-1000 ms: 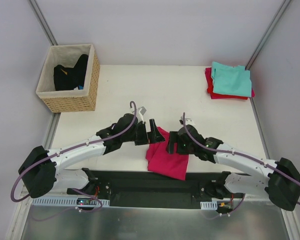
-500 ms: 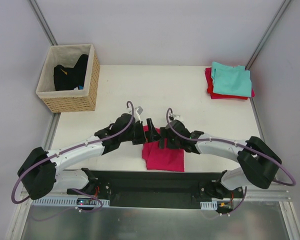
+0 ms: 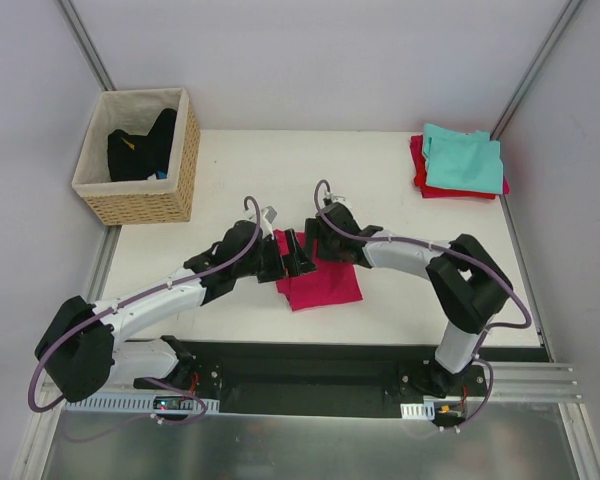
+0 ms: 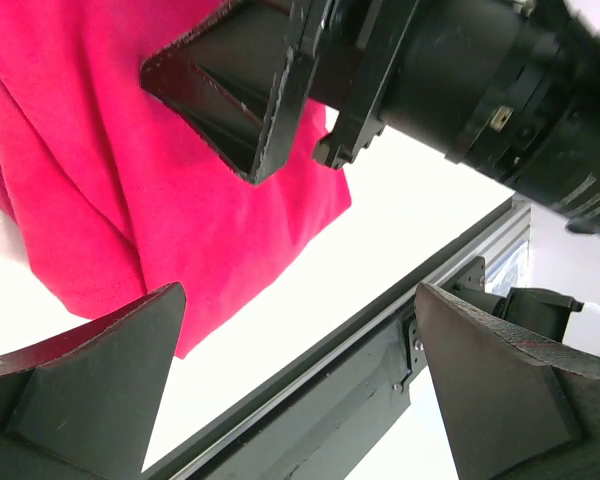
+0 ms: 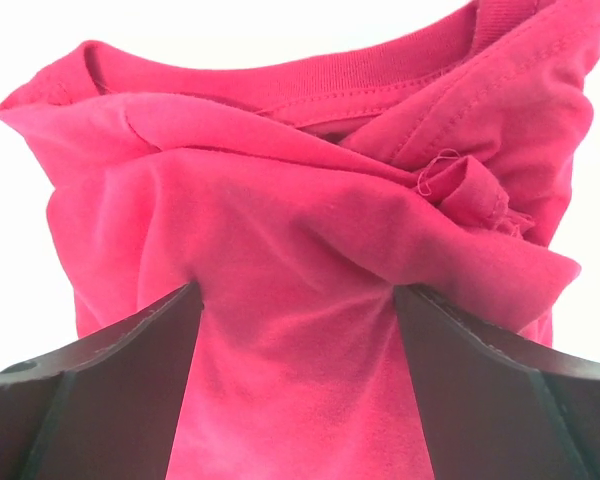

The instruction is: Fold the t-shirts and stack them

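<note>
The right gripper [image 5: 292,290] is spread wide over the pink shirt [image 5: 280,200], with one finger on each side of a bunched fold, not pinching it. The left gripper [image 4: 298,300] is also spread wide and holds nothing; it hovers just beside the right one, over the shirt's left part. The shirt lies roughly folded near the middle of the table [image 3: 310,170], its cotton soft, its collar ribbed and stitched.

At the far left corner is a square wicker basket [image 3: 130,205] with a pale lining and dark cloth [image 3: 140,150] inside. At the far right corner a folded teal shirt [image 3: 465,160] lies on a red shirt [image 3: 418,165], well apart from the grippers.
</note>
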Controlling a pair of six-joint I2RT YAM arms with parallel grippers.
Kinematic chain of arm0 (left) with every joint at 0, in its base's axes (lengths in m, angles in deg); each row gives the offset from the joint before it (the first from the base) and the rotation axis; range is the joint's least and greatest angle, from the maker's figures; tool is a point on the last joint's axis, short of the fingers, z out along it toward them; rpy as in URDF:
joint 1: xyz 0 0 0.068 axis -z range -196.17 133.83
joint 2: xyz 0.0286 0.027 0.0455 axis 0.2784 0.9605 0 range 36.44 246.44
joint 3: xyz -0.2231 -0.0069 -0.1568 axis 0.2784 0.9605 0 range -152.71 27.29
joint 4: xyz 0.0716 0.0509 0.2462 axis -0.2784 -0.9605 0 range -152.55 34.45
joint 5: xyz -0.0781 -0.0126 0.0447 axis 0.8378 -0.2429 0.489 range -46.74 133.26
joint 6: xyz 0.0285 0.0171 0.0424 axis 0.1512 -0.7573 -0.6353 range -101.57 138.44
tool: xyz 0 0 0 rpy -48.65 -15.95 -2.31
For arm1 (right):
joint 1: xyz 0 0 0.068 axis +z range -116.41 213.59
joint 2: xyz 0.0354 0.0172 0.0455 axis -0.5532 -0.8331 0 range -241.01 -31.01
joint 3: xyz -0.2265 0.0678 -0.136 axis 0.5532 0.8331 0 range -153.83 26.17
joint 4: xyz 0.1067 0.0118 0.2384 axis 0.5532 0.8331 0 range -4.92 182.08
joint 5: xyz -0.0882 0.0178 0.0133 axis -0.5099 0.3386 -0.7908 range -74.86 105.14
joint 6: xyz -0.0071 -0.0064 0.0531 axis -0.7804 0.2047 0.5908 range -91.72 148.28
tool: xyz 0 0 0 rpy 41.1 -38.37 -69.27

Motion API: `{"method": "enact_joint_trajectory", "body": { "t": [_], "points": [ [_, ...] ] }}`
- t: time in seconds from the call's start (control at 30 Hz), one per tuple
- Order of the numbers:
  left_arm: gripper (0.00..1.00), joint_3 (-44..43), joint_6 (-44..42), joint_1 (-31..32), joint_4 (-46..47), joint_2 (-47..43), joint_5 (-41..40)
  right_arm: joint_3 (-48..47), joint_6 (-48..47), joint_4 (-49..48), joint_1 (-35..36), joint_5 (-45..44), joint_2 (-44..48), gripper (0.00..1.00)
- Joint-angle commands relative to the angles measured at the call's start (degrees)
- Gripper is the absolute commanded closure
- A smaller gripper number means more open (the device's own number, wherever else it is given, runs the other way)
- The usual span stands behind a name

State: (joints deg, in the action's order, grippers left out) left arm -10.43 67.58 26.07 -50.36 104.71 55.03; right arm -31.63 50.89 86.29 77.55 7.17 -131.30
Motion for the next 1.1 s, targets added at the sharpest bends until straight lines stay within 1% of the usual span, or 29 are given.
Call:
{"method": "enact_joint_trajectory", "body": {
  "t": [0.0,0.03,0.07,0.1,0.13,0.17,0.2,0.23,0.27,0.3,0.33,0.37,0.43,0.47,0.5,0.57,0.6,0.63,0.67,0.7,0.73,0.87,0.93,1.07],
  "points": [
    [0.01,-0.78,-1.42,-0.75,-0.01,-1.29,1.67,-5.81,-3.18,12.9,-0.28,-0.37,0.87,0.18],
    [0.01,-0.87,-1.42,-0.84,-0.01,-1.73,1.59,-6.18,-5.01,13.98,-0.46,-1.51,4.02,0.17],
    [0.01,-0.87,-1.42,-0.76,-0.01,-2.17,1.42,-6.88,-6.42,15.12,-0.37,-4.83,9.97,0.16],
    [0.01,-0.87,-1.59,-0.84,-0.01,-2.79,1.33,-9.41,-8.09,17.57,-1.24,-6.26,13.25,0.15],
    [0.01,-1.04,-1.68,-0.76,-0.01,-3.05,0.89,-11.44,-10.72,18.81,-2.47,-5.49,15.54,0.12],
    [0.01,-1.22,-1.68,-0.84,-0.01,-3.06,0.63,-13.72,-11.44,22.22,-6.74,-3.83,18.52,0.11],
    [0.01,-1.57,-1.51,-0.84,-0.01,-2.79,0.71,-19.22,-11.8,24.43,-9.4,-2.16,19.34,0.11],
    [0.01,-1.75,-1.42,-0.76,0.17,-2.7,0.97,-21.45,-13.45,26.1,-12.12,-1.36,19.69,0.12],
    [0.01,-1.92,-1.42,-0.84,0.43,-2.36,1.15,-23.04,-14.69,27.16,-16.85,-2.92,20.3,0.12],
    [0.01,-2.01,-1.16,-0.76,1.3,-1.74,1.32,-24.97,-15.74,27.09,-19.24,-4.58,20.75,0.11],
    [0.01,-2.1,-1.16,-0.75,1.75,-1.48,1.85,-25.43,-16.63,26.39,-22.05,-4.08,20.58,0.09],
    [0.01,-2.19,-1.07,-0.75,2.1,-1.13,2.03,-26.04,-17.33,25.08,-27.65,-3.29,20.05,0.09],
    [0.01,-2.19,-1.07,-0.75,3.15,-0.42,2.55,-27.79,-17.6,24.37,-32.34,-4.59,16.55,0.07],
    [0.01,-2.19,-0.9,-0.75,3.33,-0.07,2.82,-28.59,-17.43,23.75,-36.28,-4.95,14.79,0.06],
    [0.01,-2.36,-0.89,-0.84,3.33,0.37,3.08,-29.29,-17.43,23.4,-38.06,-5.13,10.25,0.05],
    [0.01,-2.54,-0.89,-0.75,3.33,0.46,3.7,-34.03,-17.34,24.18,-42.44,-5.31,5.13,0.04],
    [0.01,-2.28,-0.89,-0.75,3.33,0.37,3.7,-35.96,-15.68,24.8,-43.78,-4.35,2.84,0.04],
    [0.01,-2.19,-0.98,-0.75,3.33,0.29,3.44,-37.72,-14.45,24.45,-45.27,-0.77,-1.1,0.03],
    [0.01,-1.93,-1.07,-0.84,3.33,0.2,2.83,-37.82,-13.39,21.84,-47.28,0.83,-2.53,0.03],
    [0.01,-1.92,-1.33,-0.84,3.33,0.2,2.82,-37.82,-12.86,19.9,-47.74,1.72,-3.67,0.02],
    [0.01,-1.92,-1.42,-0.93,3.33,0.28,2.73,-38.35,-13.12,18.66,-47.83,1.73,-6.82,0.02],
    [0.01,-2.62,-2.65,-0.84,3.33,2.21,4.31,-47.03,-14.35,18.91,-47.92,1.46,-14.91,0.01],
    [0.01,-2.63,-3.61,-0.84,3.33,2.92,5.28,-48.28,-14.96,18.04,-48.01,1.55,-16.51,0.01],
    [0.01,-2.1,-5.2,-0.84,3.6,4.32,4.14,-50.83,-15.49,16.98,-48.01,2.08,-18.89,0.0]
  ]
}}
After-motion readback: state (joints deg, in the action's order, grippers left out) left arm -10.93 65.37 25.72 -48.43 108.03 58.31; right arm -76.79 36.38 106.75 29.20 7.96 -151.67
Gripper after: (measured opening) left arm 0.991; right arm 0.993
